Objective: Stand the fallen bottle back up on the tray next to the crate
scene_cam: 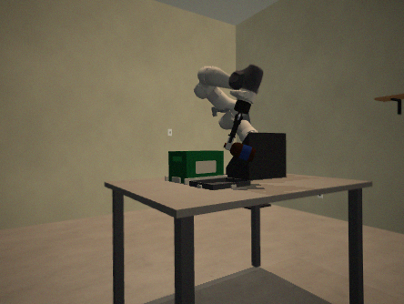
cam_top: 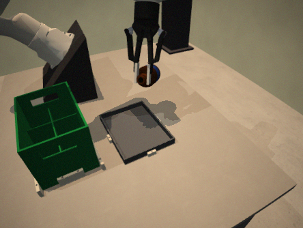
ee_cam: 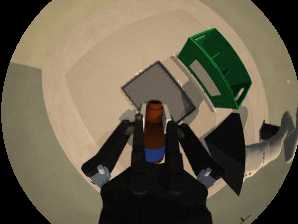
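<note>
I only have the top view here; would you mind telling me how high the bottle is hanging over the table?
Observer: From the exterior view, the bottle hangs well above the tray, clamped in the end effector.
Operator: Thanks. Is it upright yet?
Observer: No, it is tilted, its blue-banded end toward the black block.
Operator: And where does the wrist view put the tray?
Observer: Just beyond the bottle's brown end, with the green crate beside it.

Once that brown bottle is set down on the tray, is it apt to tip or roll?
The bottle hangs in the claw above the tray, tilted off upright. Its round body would probably roll if released lying down. Tall and narrow, it likely tips unless placed squarely on its base.
</note>
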